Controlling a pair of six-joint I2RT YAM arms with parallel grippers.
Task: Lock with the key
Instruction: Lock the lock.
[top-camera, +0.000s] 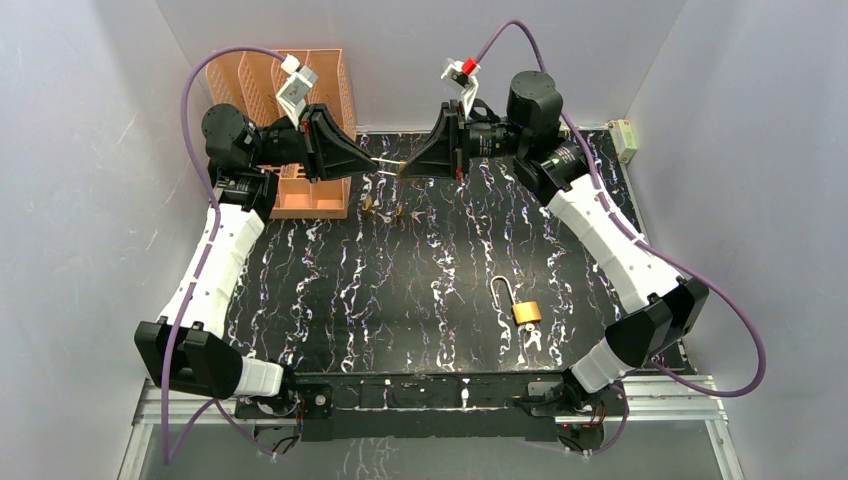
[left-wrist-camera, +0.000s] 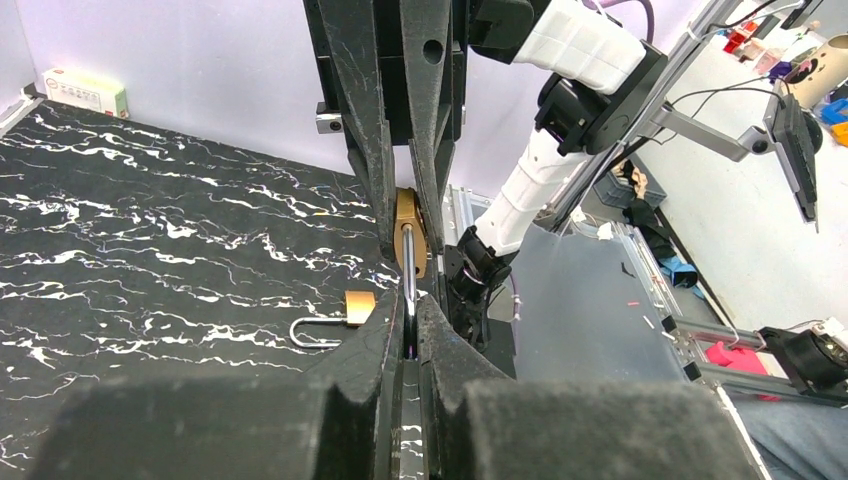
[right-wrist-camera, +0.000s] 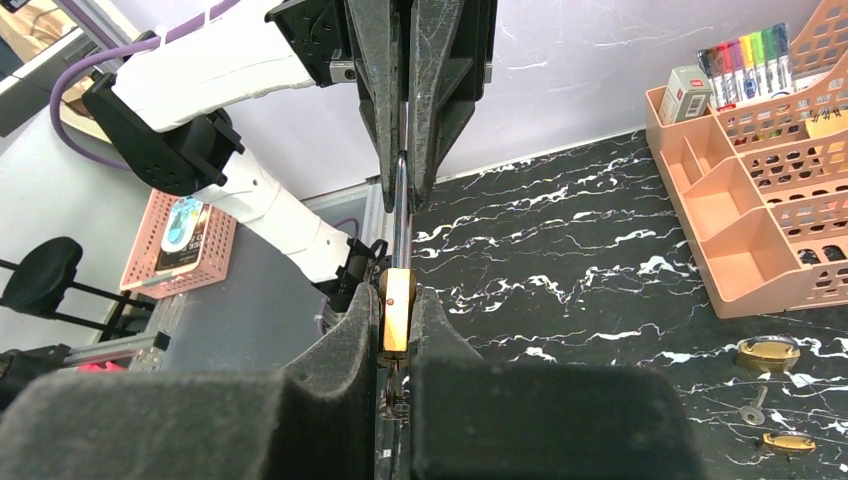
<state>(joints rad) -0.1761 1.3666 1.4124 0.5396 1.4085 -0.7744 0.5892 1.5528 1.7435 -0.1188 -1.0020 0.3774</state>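
The padlock (left-wrist-camera: 408, 225) is held in the air over the back of the bench (top-camera: 330, 300), caught between both arms. Its brass body sits clamped in the right gripper (right-wrist-camera: 396, 320). Its steel shackle (right-wrist-camera: 399, 220) reaches straight out from the body into the left gripper (left-wrist-camera: 410, 325), which is closed tight on it. The lock's long axis therefore lies along the line joining the two grippers, roughly level and running left to right across the bench. Any push to seat the shackle would probably have to travel along that same line, the two arms moving toward each other.

A small bit of metal shows under the body in the right wrist view, but whether that is a key I cannot tell. A second padlock (top-camera: 520, 305) lies open on the bench near the right arm's base, with a key (top-camera: 531, 340) just beside it.
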